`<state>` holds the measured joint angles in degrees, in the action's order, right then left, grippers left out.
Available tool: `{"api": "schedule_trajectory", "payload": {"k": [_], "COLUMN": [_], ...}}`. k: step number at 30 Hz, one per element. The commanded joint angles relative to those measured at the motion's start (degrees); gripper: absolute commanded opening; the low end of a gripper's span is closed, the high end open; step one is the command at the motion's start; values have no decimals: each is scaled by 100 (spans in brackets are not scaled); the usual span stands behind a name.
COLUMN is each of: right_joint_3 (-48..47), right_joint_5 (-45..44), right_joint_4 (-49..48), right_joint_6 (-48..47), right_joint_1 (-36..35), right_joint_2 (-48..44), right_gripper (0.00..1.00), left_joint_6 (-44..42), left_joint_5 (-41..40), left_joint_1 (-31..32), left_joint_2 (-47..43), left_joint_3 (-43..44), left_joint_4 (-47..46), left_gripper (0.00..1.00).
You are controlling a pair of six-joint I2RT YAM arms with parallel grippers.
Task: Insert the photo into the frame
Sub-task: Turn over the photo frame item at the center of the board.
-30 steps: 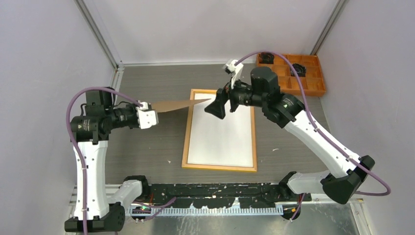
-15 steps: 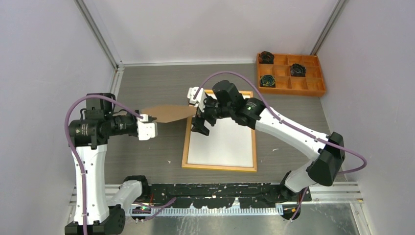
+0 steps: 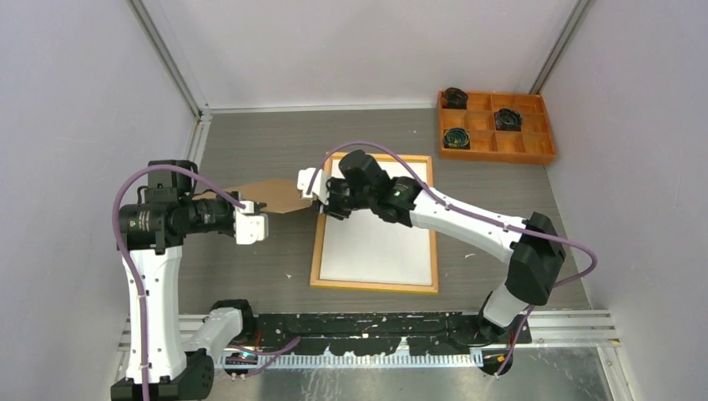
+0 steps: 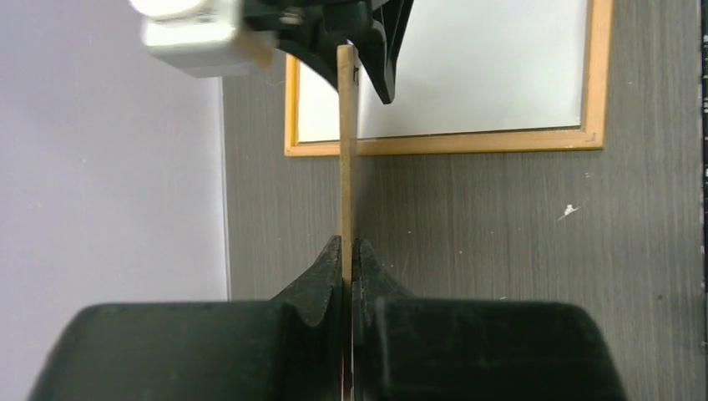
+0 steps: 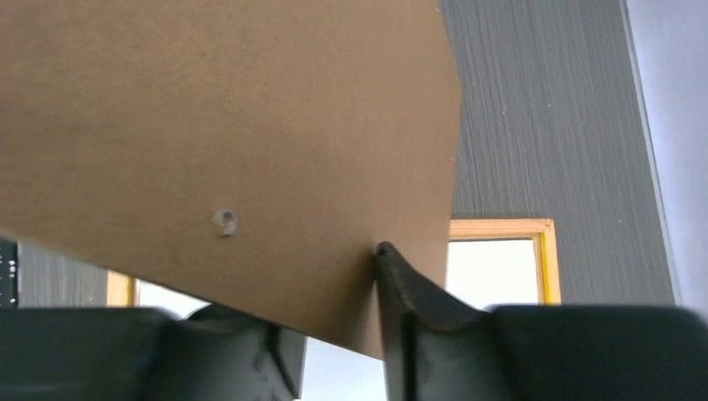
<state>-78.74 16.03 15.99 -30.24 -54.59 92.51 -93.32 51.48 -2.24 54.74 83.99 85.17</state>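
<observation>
Our right claw (image 3: 327,200) has swung to the backing board (image 3: 271,196) our left claw (image 4: 348,251) pinches, grip unclear to us; next we lay it in the frame (image 3: 374,285).

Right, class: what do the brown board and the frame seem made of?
The brown board: probably hardboard or thick card, matte; even speckled brown face, thin straight edge. The frame: looks like light wood, smooth; pale tan border, though coated fibreboard is possible.
</observation>
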Motion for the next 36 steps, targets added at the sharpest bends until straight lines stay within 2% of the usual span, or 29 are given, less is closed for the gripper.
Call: {"api": "schedule_trajectory", "payload": {"k": [1, 2, 3, 4, 5, 6, 8, 11, 12, 13, 16, 20, 27, 32, 36], "right_joint_3": [-215, -224, -223, -212, -154, -77, 80, 127, 75, -2, -203, -503, -743, -816, -1107], "right_joint_5": [-367, -474, -610, -692, -761, -823, -903, -908, -912, -917, -876, -726, 140, 904, 1858], "right_joint_4": [-475, -577, -711, -868, -1066, -1297, -1869, -2370, -2415, -2416, -2336, -2037, -1969, -2078, -1786], "right_joint_6": [-163, -90, 25, 117, 201, 308, 649, 1221, 1469, 1600, 2238, 2986, 4763, 6049, 7063], "right_joint_1": [-104, -112, -110, -108, -108, -113, -101, -31, -8, 6, 85, 288, 996, 1652, 2242], "right_joint_2": [103, 126, 124, 99, 65, 5, -110, -187, -172, -159, -84, 11, 81, 225, 336], "right_gripper": [23, 14, 10, 6, 4, 1, 1, 1, 1, 1, 1, 1, 1, 1, 1], "left_joint_6": [173, 253, 387, 566, 794, 1133, 2090, 3422, 3837, 4299, 5777, 6789, 7376, 7877, 8034], "left_joint_5": [220, 209, 203, 173, 143, 112, 49, -7, -7, -36, -339, -849, -1120, -1863, -2459], "left_joint_1": [11, 11, 13, 13, 9, 17, 13, 13, 12, 13, 3, -2, -72, -92, -214], "left_joint_2": [-87, -120, -176, -239, -322, -398, -542, -511, -467, -438, -402, -141, 326, 729, 934], "left_joint_3": [71, 3, -73, -169, -282, -387, -584, -530, -468, -441, -483, -117, 640, 1205, 1290], "left_joint_4": [-42, -194, -381, -652, -945, -1341, -2246, -3116, -3338, -3645, -4787, -5118, -4458, -4161, -3891], "left_gripper": [0, 0, 5, 16, 41, 52, 63, 70, 82, 89, 94, 100, 100, 100, 100]}}
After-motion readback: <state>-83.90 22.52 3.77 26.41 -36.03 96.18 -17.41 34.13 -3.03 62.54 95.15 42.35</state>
